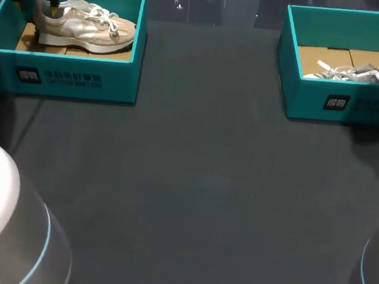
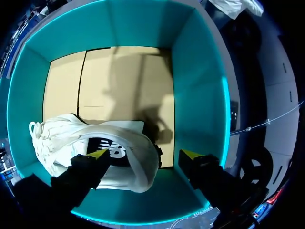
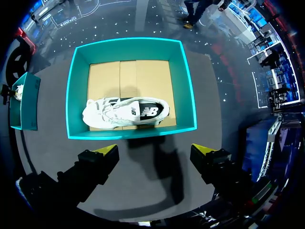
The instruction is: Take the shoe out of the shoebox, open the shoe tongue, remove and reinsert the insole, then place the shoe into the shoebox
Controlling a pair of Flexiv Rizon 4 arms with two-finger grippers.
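1. Bench (image 1: 190, 196): a dark surface. It carries two open-topped teal shoeboxes at its far edge, one on each side and well apart.

2. Left shoebox (image 1: 81, 80): it has teal walls and a tan cardboard floor (image 2: 119, 81). The beige shoe (image 1: 86, 26) stands upright on its sole inside. Its heel points toward the left wall and its toe toward the right wall, with the laces on top.

3. Left hand (image 2: 143, 155): it is positioned inside the left shoebox, at the heel end of the beige shoe.
   - State: released, with the fingers spread wide.
   - One yellow tip (image 2: 97, 153) lies over the heel area of the shoe. The left wrist view does not show whether it touches the shoe.
   - The other tip stands apart from the shoe, close to the teal wall.
   - The shoe is not held from two sides.

4. Right shoebox (image 1: 316, 101): it is built like the left one. The white shoe (image 1: 359, 73) stands upright on its sole inside, along the wall nearest the robot, with its opening facing up and its laces loose.

5. Right hand (image 3: 155, 150): it is held above the bench, with the right shoebox ahead of its fingers.
   - State: released, with the fingers spread wide.
   - The hand is apart from both the shoebox and the white shoe.
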